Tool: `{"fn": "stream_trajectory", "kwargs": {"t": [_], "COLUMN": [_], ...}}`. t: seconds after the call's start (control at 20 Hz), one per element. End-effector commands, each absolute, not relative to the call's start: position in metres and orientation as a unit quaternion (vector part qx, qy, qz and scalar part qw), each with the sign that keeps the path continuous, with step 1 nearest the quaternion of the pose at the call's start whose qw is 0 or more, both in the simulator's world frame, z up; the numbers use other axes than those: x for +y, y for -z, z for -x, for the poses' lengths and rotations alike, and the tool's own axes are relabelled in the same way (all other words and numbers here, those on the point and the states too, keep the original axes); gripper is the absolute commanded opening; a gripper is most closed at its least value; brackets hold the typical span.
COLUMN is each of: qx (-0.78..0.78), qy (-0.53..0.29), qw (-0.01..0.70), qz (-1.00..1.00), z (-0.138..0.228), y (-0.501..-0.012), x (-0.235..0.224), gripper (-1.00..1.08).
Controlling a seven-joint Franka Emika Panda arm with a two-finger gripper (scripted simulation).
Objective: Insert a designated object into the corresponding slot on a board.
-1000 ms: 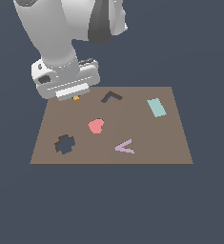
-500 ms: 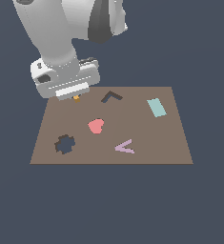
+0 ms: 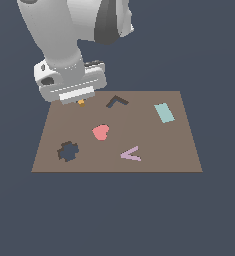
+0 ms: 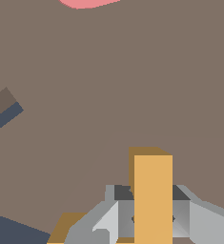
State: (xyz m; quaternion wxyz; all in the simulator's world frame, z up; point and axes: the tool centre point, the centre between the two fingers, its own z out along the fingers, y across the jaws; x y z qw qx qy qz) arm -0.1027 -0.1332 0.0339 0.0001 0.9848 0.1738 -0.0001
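Observation:
The orange L-shaped piece sits between my gripper's fingers; one arm stands out past them. In the exterior view only a small orange bit shows under my gripper, at the board's far corner on that view's left. The gripper is shut on the piece, just above the brown board. The dark L-shaped slot lies a short way toward the exterior view's right of the gripper. An end of the slot shows in the wrist view.
On the board lie a pink heart, a lilac V-shaped piece, a teal rectangle and a dark gear-shaped cutout. The heart's edge shows in the wrist view. The arm's body looms over the far corner.

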Motion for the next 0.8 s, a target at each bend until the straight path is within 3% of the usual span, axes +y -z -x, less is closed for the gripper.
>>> {"fn": "stream_trajectory", "kwargs": {"t": [0.0, 0.75], "qx": [0.161, 0.001], "qy": [0.000, 0.000], "qw": [0.000, 0.000], "qz": [-0.987, -1.000], "z": [0.104, 0.116], "y": [-0.034, -0.037], "x": [-0.130, -0.090], "gripper": [-1.00, -1.00]}}
